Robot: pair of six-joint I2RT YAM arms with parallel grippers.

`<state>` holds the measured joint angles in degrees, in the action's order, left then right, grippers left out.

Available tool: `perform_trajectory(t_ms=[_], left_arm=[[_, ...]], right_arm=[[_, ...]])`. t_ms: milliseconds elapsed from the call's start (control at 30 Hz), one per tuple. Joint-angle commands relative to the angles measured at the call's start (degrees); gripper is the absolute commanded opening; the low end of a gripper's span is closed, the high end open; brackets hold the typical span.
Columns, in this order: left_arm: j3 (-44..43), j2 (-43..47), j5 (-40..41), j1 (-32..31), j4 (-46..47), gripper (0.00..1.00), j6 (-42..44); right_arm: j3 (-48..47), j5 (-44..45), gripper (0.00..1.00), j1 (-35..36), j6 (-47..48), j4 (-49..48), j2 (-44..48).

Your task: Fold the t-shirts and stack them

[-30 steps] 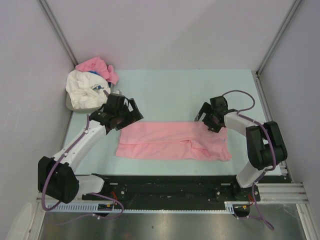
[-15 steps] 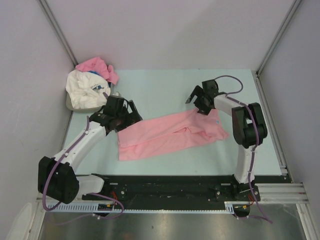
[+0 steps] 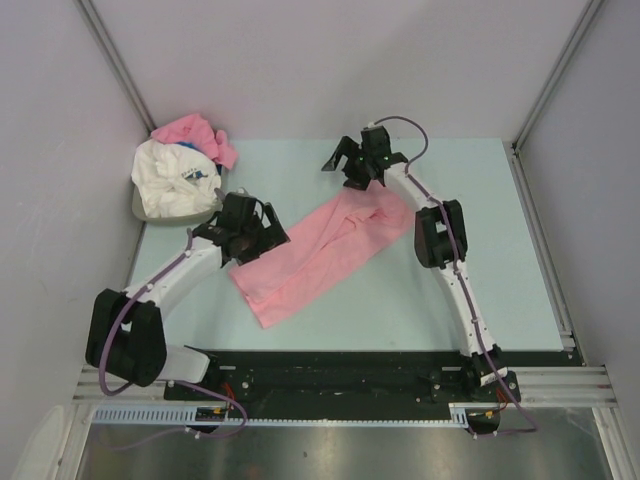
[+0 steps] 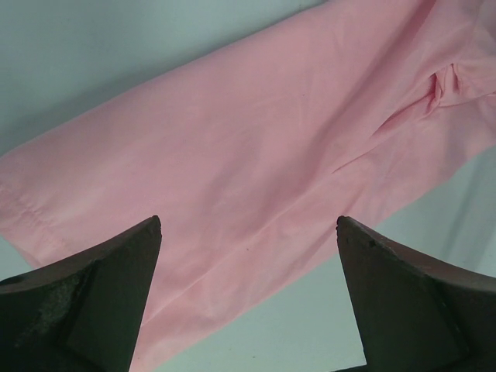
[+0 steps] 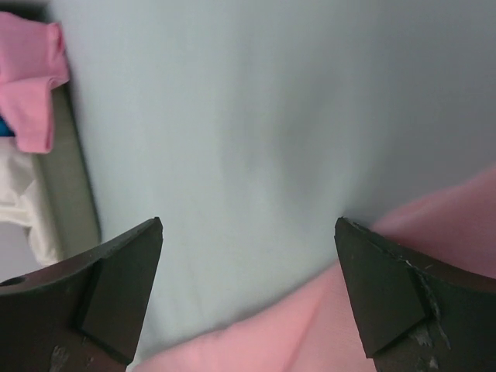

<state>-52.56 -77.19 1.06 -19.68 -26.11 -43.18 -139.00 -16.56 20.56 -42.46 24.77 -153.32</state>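
**Mint-green table: one pink tee laid flat, a bin in the corner**

Here's the table [image 3: 480, 200], a pale mint-green top, smooth and matte. Flat on it, around the middle, lies the folded pink t-shirt [image 3: 320, 255]. It's a long band set on a slant, low end toward the near left, high end reaching toward the far middle, with a few creases near that upper end. In the far-left corner sits a grey bin [image 3: 140, 210], heaped with a white tee [image 3: 170, 180] and a crumpled pink tee [image 3: 190, 130].

left pincer [image 4: 248, 222] agape | right pincer [image 5: 248, 222] agape, reaching far forward, perhaps hovering
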Motion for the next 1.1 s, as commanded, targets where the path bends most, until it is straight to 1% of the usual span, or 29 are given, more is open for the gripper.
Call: perform_trajectory(t_ms=[0, 67, 100, 133, 200, 233, 267, 333, 400, 433, 467, 533, 667, 700, 767, 867, 967, 1067], left_arm=[[-1.50, -2.61, -0.27, 0.17, 4.14, 1.00, -0.59], [-1.67, -2.88, 0.43, 0.17, 4.40, 1.00, 0.02], [-1.67, -3.23, 0.61, 0.08, 3.96, 1.00, 0.29], [-1.67, -3.32, 0.44, 0.08, 3.87, 1.00, 0.46], [-0.71, -3.23, 0.43, -0.18, 3.87, 1.00, 0.64], [-0.18, -2.97, 0.17, -0.36, 4.22, 1.00, 0.73], [1.21, -2.97, 0.08, -0.44, 4.66, 1.00, 0.81], [2.89, -3.67, -0.27, -0.80, 5.10, 1.00, 1.08], [4.03, -4.28, -0.79, -1.15, 5.97, 1.00, 1.08], [4.65, -4.46, -2.36, -1.32, 6.85, 1.00, 1.17], [6.05, -4.90, -2.47, -1.50, 7.38, 1.00, 1.17], [7.72, -5.43, -3.34, -2.03, 9.58, 1.00, 1.25], [8.96, -8.32, -4.75, -2.38, 12.22, 1.00, 1.26], [9.05, -9.46, -5.01, -2.55, 13.09, 1.00, 1.43], [9.14, -10.61, -4.23, -2.82, 13.10, 1.00, 1.61], [10.62, -12.20, -4.49, -3.43, 13.80, 1.00, 1.43], [13.69, -11.58, -5.10, -6.24, 15.47, 1.00, -0.32], [16.68, -9.74, -4.58, -10.89, 15.91, 1.00, -3.57]], right_arm=[[-0.33, -7.35, 1.00, 0.63, -4.39, -6.98, 0.79], [4.41, -6.48, 1.00, 0.10, -4.30, -11.04, 5.81], [6.87, -4.99, 1.00, -0.16, -3.69, -14.63, 8.62], [12.82, -4.11, 1.00, -0.34, -2.29, -16.32, 15.17], [18.82, -2.26, 1.00, -0.87, -0.70, -20.36, 21.54], [21.11, -1.90, 1.00, -0.96, 0.00, -20.99, 27.48], [23.92, -1.47, 1.00, -1.13, 1.75, -20.39, 29.72], [25.79, -0.06, 1.00, -1.05, 3.95, -17.32, 35.94], [28.68, 2.39, 1.00, -0.43, 7.38, -13.98, 40.09], [30.61, 3.02, 1.00, -0.26, 8.26, -13.70, 41.94], [34.37, 3.63, 1.00, -0.08, 9.14, -13.35, 46.13], [38.96, 5.12, 1.00, 0.18, 9.58, -13.79, 50.02], [46.78, 8.11, 1.00, 1.15, 11.16, -11.24, 57.33], [50.20, 9.51, 1.00, 1.50, 11.78, -11.50, 60.65], [53.47, 10.75, 1.00, 2.12, 11.96, -11.68, 63.65], [56.20, 12.16, 1.00, 2.47, 12.49, -9.58, 66.91], [57.08, 13.65, 1.00, 2.56, 13.10, -6.68, 68.15], [57.35, 14.36, 1.00, 2.73, 13.54, -4.57, 68.76]])
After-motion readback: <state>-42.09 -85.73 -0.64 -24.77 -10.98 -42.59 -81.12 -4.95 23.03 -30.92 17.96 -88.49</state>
